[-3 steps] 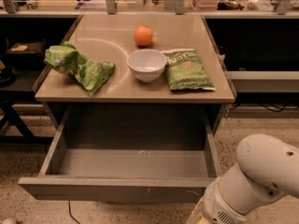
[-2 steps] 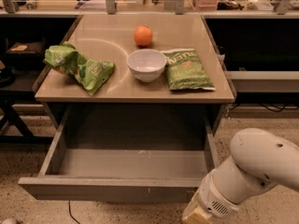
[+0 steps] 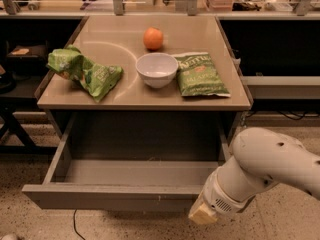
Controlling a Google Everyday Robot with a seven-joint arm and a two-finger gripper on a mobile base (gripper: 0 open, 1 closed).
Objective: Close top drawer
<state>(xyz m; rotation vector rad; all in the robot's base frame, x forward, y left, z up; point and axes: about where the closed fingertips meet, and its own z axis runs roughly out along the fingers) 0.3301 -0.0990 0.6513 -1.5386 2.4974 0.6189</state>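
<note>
The top drawer (image 3: 107, 196) is a wide, shallow grey-brown drawer. It stands pulled far out from under the tabletop, and its dusty grey inside (image 3: 140, 172) shows nothing in it. My white arm (image 3: 265, 166) comes in from the lower right. My gripper (image 3: 202, 215) is at its tan-tipped end, low in front of the right end of the drawer's flat front, close to it or touching it. Its tip is a little above the bottom edge of the view.
On the tabletop (image 3: 210, 102) lie an orange (image 3: 153, 38), a white bowl (image 3: 157, 69), a crumpled green bag (image 3: 82, 72) at the left and a flat green chip bag (image 3: 200, 74) at the right. Dark shelving flanks the table. A cable (image 3: 75, 225) lies on the speckled floor.
My arm has swung left and slightly up, bringing the gripper end closer to the right end of the drawer front. The drawer has moved in slightly.
</note>
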